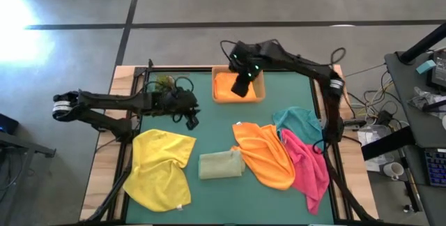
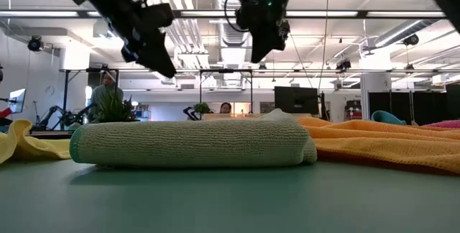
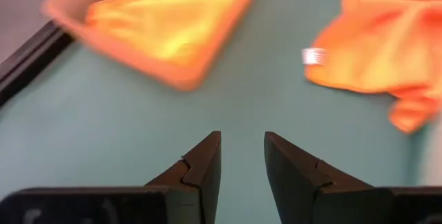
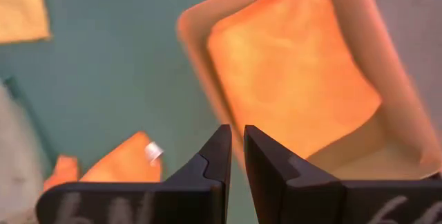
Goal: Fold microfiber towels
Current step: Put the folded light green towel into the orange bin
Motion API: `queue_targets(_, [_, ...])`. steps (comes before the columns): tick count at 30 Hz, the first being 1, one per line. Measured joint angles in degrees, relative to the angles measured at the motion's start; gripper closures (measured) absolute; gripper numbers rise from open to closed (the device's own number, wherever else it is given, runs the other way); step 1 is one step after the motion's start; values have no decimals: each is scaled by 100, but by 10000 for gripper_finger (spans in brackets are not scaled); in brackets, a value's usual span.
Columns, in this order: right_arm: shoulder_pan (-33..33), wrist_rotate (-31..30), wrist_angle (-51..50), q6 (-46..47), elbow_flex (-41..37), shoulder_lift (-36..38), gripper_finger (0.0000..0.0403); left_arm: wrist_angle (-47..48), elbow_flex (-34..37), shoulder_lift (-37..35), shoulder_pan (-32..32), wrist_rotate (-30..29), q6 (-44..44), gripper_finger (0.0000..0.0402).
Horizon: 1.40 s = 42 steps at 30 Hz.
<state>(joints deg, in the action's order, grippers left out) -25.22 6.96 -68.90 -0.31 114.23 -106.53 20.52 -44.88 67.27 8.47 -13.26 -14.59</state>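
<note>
A folded orange towel lies in the tan tray at the far middle; it also shows in the right wrist view. On the green mat lie a spread yellow towel, a folded olive towel, a crumpled orange towel, a pink towel and a teal towel. My right gripper hangs above the tray, its fingers nearly together and empty. My left gripper hovers above bare mat left of centre, a little open and empty.
A small green plant ball sits at the far left of the mat, beside my left arm. The pink towel overlaps the orange one, and the teal one lies behind them. Bare mat shows between the tray and the olive towel.
</note>
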Motion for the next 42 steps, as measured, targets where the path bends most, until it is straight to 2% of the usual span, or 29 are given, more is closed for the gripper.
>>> queue_targets(4, [449, -6, 1013, 704, -1402, 905, 369, -5, 0, 19, -571, 22, -18, 306])
queue_targets(9, [1115, 9, 1846, 1798, -2799, 1862, 369, 7, 7, 88, -1150, 26, -473, 306])
queue_targets(15, [1940, 3, 2466, 2969, -4114, 2664, 369, 16, 17, 96, -1703, 167, -1032, 306])
queue_targets(21, [2705, 55, 3600, 4075, -5199, 3170, 369, 5, 24, 148, -2149, 748, -2053, 306])
queue_targets(26, [3238, 59, 4539, 4513, -5817, 3330, 369, -103, 31, 261, -2519, 1170, -2562, 306])
queue_targets(33, [3821, 242, 4695, 4925, -6248, 3330, 369, -206, 28, 503, -2898, 1479, -3758, 301])
queue_targets(38, [4141, 249, 4739, 5034, -6411, 3330, 369, -226, 28, 727, -3007, 2088, -4537, 266])
queue_targets(42, [4228, 255, 4767, 5028, -6496, 3330, 369, -225, 31, 936, -3189, 2201, -4966, 233])
